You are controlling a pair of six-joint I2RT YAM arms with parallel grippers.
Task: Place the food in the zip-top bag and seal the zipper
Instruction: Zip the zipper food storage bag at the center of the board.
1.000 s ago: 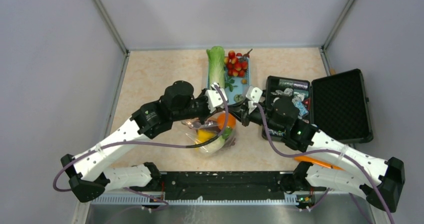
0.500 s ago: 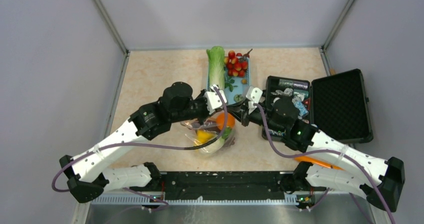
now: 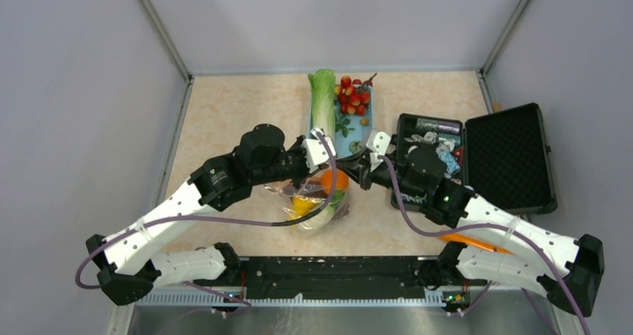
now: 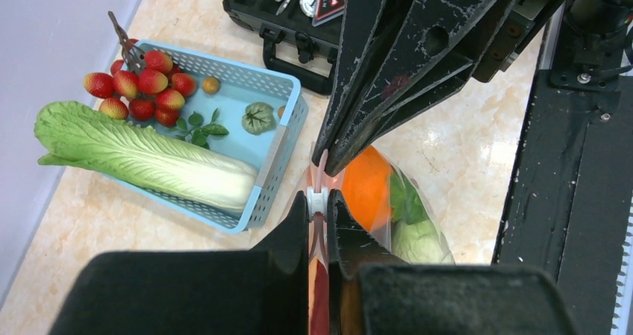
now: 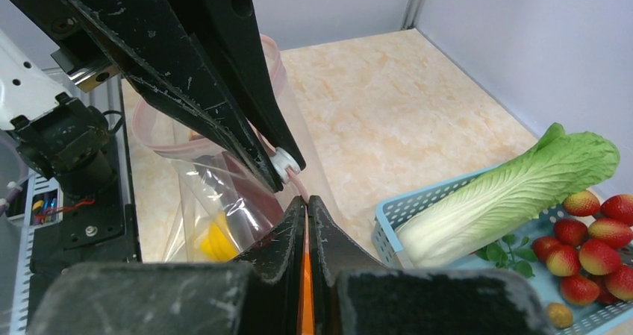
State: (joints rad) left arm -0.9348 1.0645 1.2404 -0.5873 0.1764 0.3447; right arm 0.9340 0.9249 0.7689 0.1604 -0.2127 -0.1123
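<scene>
The clear zip-top bag point(image 3: 317, 204) hangs between my grippers at mid-table, with an orange point(image 4: 367, 186), a yellow fruit point(image 5: 213, 242) and a green-white vegetable point(image 4: 418, 238) inside. My left gripper point(image 4: 319, 195) is shut on the white slider point(image 5: 286, 162) of the pinkish zipper point(image 4: 320, 172). My right gripper point(image 5: 306, 199) is shut on the zipper's end at the bag's corner, a short way from the slider. In the top view the left gripper point(image 3: 322, 172) and right gripper point(image 3: 357, 172) nearly meet. A long orange piece point(image 3: 474, 242) lies under my right arm.
A blue basket point(image 3: 352, 137) behind the bag holds a green cabbage point(image 3: 323, 100) and red fruits point(image 3: 352, 96). An open black case point(image 3: 507, 156) with packets stands at the right. Walls close the table on three sides.
My left arm has shifted slightly left, and the bag with its orange has shifted a little left with it. The right arm has not moved.
</scene>
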